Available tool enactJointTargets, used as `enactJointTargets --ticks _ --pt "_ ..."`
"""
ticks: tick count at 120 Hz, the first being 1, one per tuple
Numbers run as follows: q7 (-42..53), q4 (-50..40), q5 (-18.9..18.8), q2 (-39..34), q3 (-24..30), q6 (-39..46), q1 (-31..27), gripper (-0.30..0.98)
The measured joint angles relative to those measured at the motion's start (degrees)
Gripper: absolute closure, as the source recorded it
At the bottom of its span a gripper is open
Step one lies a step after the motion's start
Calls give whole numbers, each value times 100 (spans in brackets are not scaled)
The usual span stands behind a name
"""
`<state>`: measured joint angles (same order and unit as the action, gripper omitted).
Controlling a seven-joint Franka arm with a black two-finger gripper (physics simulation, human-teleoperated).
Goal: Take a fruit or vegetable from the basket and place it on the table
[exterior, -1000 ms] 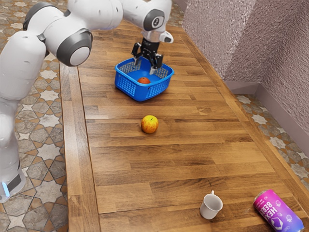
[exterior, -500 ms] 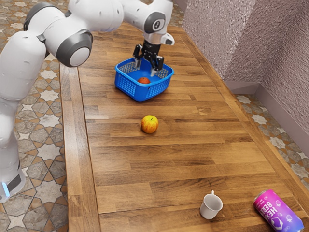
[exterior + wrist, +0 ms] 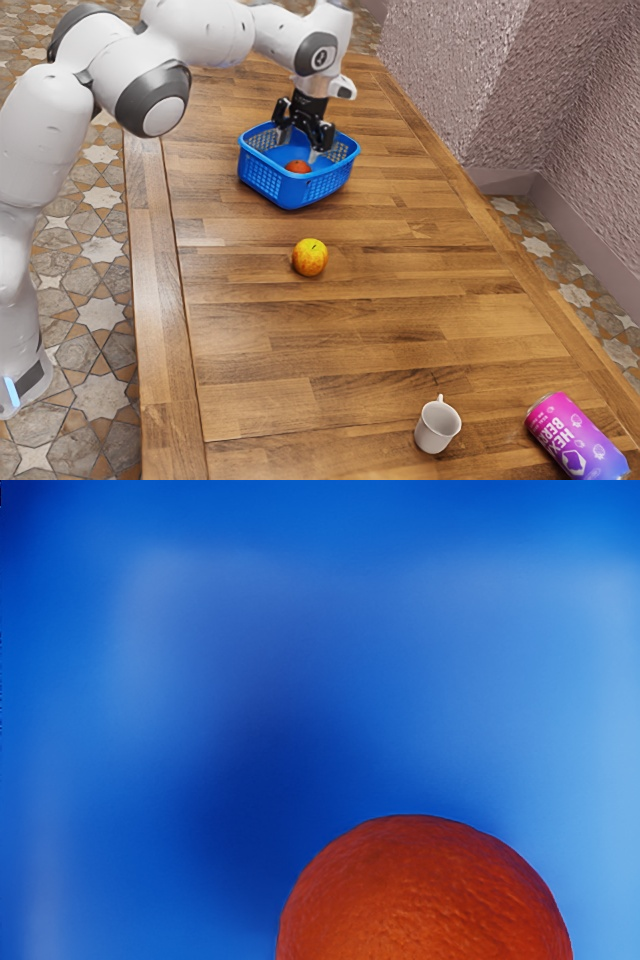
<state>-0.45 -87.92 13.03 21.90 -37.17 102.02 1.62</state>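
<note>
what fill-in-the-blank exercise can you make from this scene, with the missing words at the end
The basket holding the orange is ____ in colour. The gripper has its fingers apart, so it is ____ rather than shut. Outside the basket, the table bears exactly ____ apple. The cup stands upright, while the can lies on its ____.

Missing words: blue; open; one; side
</note>
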Motion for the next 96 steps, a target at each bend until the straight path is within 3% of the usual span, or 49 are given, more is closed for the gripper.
enactJointTargets --ticks 96 --pt "123 -123 16 43 9 311 102 0"
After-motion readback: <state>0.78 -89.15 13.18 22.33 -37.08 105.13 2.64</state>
